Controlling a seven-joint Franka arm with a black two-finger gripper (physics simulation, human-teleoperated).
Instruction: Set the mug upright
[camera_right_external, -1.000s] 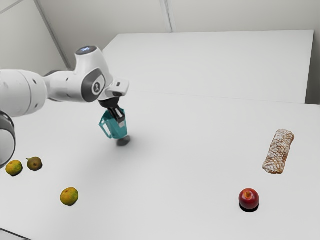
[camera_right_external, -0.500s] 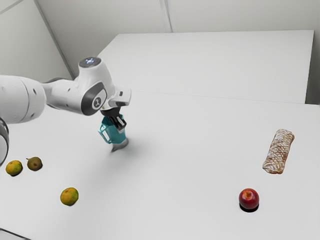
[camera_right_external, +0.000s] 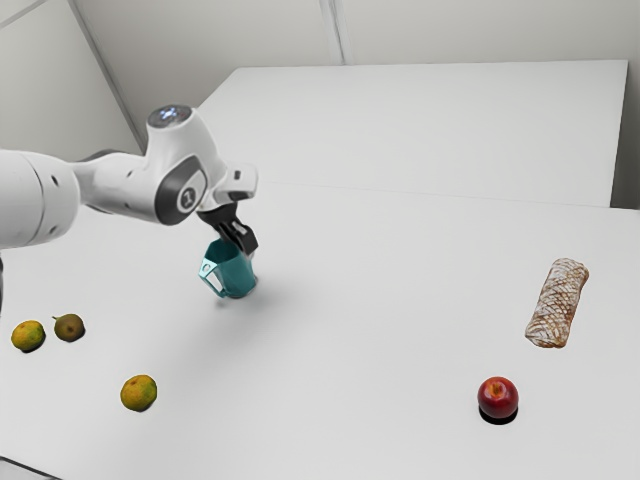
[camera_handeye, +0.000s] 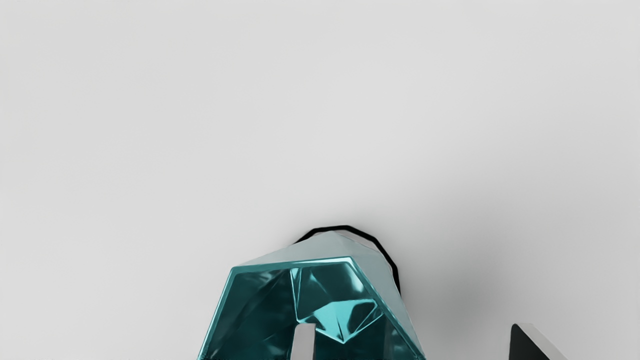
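The black two-finger gripper is at the shiny teal faceted mug, its fingers parted and not clamped on anything. In the wrist view, one finger shows against the mug's open mouth, while the other stands out past the mug's outer wall, apart from it; how deep the first finger reaches, I cannot tell. The mug is on the smooth white table, mouth upward, its handle toward the exterior view's left; whether its base sits fully flat, I cannot tell. Toward the exterior view's left lie a round yellow-green citrus fruit and, just beside it, a small brownish fruit with a stem. A second yellow-green citrus lies nearer the camera. Well apart, toward the exterior view's right, are a glossy red apple and a long crusty brown-and-white loaf
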